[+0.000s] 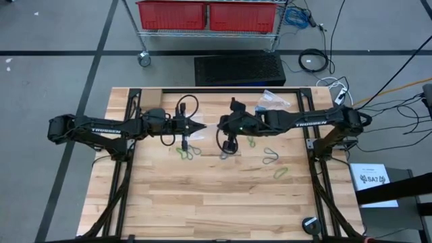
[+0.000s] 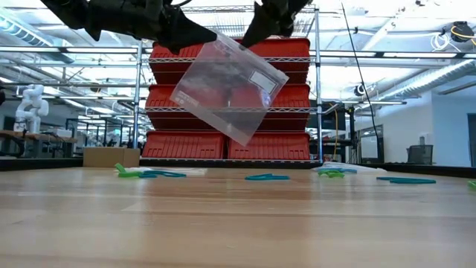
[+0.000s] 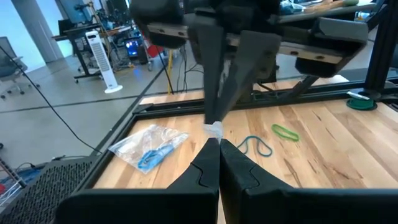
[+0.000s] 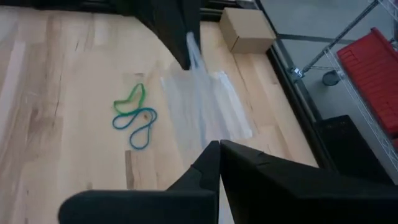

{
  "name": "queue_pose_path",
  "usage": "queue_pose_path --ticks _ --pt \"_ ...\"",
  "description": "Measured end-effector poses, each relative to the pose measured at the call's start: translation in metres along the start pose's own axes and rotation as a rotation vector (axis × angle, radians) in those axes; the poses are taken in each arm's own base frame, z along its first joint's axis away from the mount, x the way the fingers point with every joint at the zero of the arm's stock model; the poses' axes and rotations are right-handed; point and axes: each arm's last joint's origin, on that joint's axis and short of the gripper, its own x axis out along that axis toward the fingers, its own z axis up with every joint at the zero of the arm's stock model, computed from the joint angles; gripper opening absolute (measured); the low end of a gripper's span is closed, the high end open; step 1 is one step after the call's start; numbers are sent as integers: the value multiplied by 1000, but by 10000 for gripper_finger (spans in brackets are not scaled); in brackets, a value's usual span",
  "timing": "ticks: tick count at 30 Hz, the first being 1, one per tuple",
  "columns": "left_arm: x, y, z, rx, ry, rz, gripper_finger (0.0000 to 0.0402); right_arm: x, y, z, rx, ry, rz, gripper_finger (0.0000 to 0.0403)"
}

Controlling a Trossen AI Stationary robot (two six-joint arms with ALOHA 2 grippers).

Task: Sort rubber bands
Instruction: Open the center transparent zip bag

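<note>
Above the wooden desk (image 1: 202,202), left gripper (image 2: 199,37) pinched a corner of the clear bag (image 2: 227,88) and right gripper was at its edge close by, both with closed fingers (bag-opening step, seemingly), while rubber bands (image 2: 266,177) lay scattered below, awaiting loading.
</note>
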Motion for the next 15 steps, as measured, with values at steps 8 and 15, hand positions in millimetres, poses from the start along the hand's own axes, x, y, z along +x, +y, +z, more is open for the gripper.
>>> queue_pose_path --ticks 8,15 --pt "0 0 0 0 -2 0 0 29 7 -9 4 57 92 0" --pt "0 -2 0 0 4 -9 0 44 9 -13 38 71 2 0"
